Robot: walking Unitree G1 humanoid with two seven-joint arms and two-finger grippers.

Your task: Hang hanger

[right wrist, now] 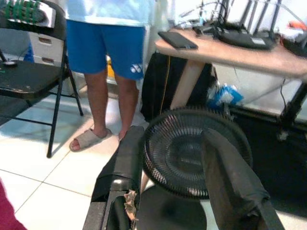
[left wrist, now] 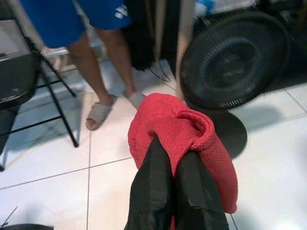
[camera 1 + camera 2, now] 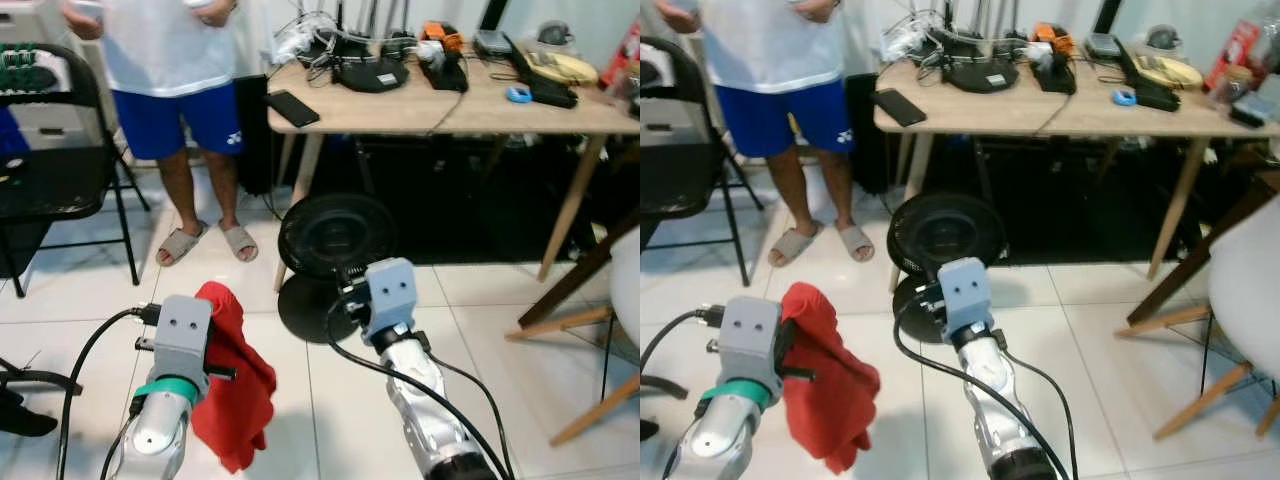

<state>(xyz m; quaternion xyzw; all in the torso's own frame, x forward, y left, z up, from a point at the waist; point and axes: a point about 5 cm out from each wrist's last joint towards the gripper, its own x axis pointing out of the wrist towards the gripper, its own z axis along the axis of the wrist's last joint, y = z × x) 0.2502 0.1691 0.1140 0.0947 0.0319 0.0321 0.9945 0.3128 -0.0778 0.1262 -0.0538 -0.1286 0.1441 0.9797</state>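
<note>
At the far left we see a black folding chair (image 3: 60, 180) on the white tiled floor (image 3: 300, 400), and beside it a person in blue shorts (image 3: 180, 120) and grey slippers (image 3: 180, 243) standing near the left end of the wooden table (image 3: 400, 108).

Our left gripper (image 2: 175, 163) is raised in front of us, low and to the left, its two black fingers (image 2: 153, 187) pressed together with no gap, clenched on a red knitted garment (image 3: 235, 390). The garment is bunched over the fingertips and hangs down from them, so its long axis runs roughly vertical, top at the gripper and the loose end pointing toward the floor. It hangs clear of the tiles, just to the right of the left wrist housing. We cannot make out a hanger itself; if there is one inside the cloth it is hidden.

Moving right, our right gripper (image 1: 168, 163) is held up at about the same height, well apart from the garment. Its fingers (image 1: 122, 167) are spread wide with nothing between them, and through the gap we look at a black floor fan (image 3: 335, 235) standing on its round base (image 3: 305, 310) just in front of the table.

On the table lie a dark phone (image 3: 292, 108), a tangle of cables and black devices (image 3: 370, 70), and a roll of blue tape (image 3: 518, 94). At the far right edge is a white chair with wooden legs (image 3: 600, 330).
</note>
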